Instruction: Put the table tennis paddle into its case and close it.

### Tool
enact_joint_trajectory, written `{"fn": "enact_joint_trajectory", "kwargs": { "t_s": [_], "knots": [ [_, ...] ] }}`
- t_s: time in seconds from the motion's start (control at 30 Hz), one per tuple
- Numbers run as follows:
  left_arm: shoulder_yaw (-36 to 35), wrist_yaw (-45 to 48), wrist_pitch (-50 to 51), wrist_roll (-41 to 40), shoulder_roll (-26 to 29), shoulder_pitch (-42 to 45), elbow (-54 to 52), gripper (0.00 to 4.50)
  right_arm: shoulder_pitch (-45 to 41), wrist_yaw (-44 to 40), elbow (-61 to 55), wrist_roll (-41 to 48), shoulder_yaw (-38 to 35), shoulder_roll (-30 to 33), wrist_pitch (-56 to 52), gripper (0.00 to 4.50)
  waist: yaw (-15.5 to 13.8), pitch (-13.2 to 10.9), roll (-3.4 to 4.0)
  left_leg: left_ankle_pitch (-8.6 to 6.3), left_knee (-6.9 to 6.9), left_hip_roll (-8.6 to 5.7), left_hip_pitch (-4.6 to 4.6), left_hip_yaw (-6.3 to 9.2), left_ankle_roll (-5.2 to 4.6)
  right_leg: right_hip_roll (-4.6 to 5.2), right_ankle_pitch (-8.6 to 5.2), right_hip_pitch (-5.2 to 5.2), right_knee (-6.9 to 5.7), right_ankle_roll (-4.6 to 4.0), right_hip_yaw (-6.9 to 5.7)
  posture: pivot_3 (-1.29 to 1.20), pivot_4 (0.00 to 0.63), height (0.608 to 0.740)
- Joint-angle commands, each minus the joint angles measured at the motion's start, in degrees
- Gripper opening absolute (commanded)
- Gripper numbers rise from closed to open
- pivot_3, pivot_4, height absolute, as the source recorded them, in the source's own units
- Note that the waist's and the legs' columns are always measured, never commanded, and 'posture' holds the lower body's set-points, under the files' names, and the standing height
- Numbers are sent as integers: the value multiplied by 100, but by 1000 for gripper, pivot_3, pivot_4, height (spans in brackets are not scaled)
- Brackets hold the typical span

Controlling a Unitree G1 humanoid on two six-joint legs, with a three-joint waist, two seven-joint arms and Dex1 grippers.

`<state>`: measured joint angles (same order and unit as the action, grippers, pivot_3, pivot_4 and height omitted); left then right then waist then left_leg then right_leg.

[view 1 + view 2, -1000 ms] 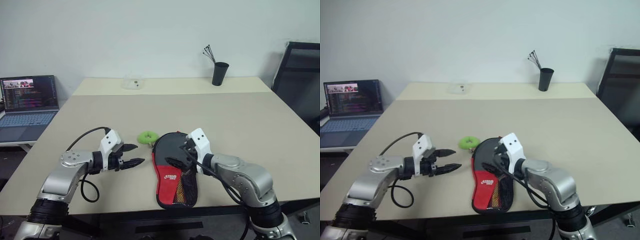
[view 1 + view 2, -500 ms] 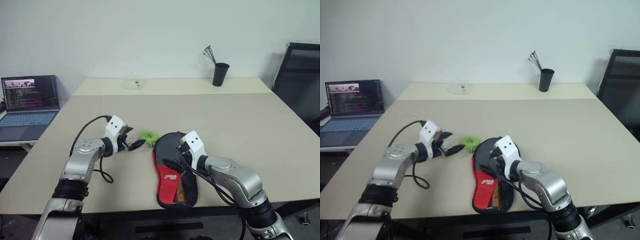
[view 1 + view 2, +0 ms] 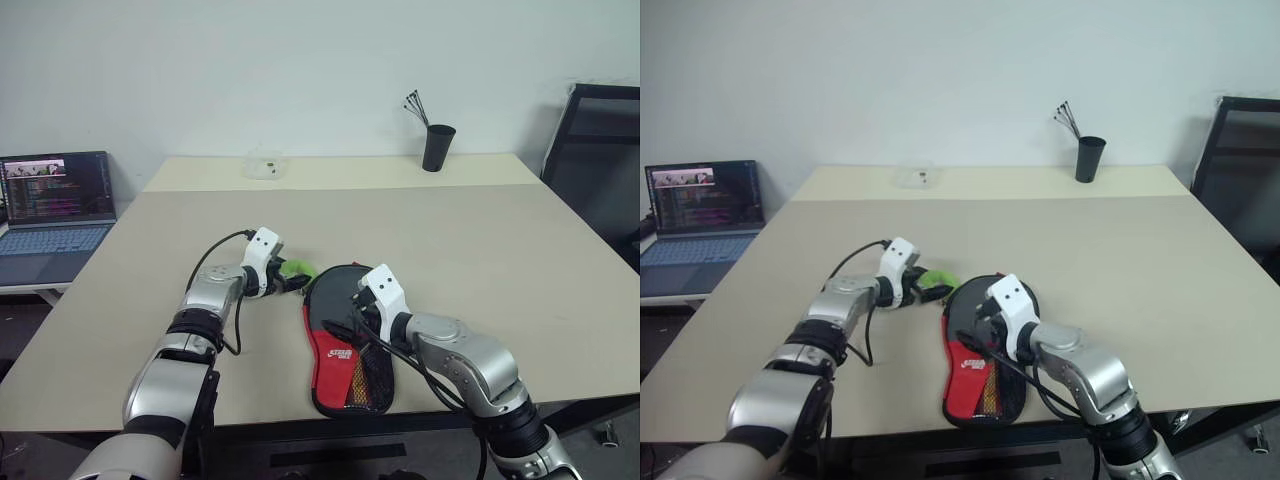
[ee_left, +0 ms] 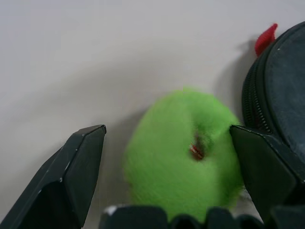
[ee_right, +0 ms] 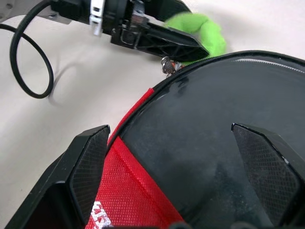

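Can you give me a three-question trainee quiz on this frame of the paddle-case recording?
1. True or false: the left gripper has its fingers spread around the fuzzy green tag.
2. Which part of the case lies nearest the robot: A the round black head, B the red panel and mesh end?
3. What stands at the far side of the table, to the right?

Key
1. True: one finger on each side of the green tag, not closed on it.
2. B.
3. A black cup with thin sticks standing in it.
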<state>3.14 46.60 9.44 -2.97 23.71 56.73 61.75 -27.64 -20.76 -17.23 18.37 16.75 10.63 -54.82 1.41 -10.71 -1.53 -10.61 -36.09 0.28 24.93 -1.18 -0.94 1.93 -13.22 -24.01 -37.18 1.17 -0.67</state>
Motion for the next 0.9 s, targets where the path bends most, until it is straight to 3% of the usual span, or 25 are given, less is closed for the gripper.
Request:
{"fn": "enact_joint_trajectory", "kwargs": {
  "t_s": [0.03,0.13,0.5,0.9],
  "knots": [
    [37,100,-132,155,-57,167,280,4470,25,63,-209,-35,-48,-66,90,4500,2,1,-1,0,0,0,0,0,0,0,0,0,-1,0,0,0,150,740],
    [2,69,-177,206,-52,170,410,3890,55,84,-234,-55,-62,-71,81,4500,3,2,-3,0,-3,0,-1,0,0,1,1,1,-4,1,1,0,150,740],
    [-184,27,-196,168,-28,71,430,114,-193,-77,273,-433,252,-2,581,4500,27,9,-12,0,-9,6,-13,-10,0,0,2,1,-19,2,8,0,150,740],
    [-49,168,-454,369,-8,367,428,46,-162,-484,1308,-860,656,63,844,4500,26,18,-27,0,-14,7,-18,-19,0,-1,1,-1,-37,2,14,0,150,740]
  ]
}}
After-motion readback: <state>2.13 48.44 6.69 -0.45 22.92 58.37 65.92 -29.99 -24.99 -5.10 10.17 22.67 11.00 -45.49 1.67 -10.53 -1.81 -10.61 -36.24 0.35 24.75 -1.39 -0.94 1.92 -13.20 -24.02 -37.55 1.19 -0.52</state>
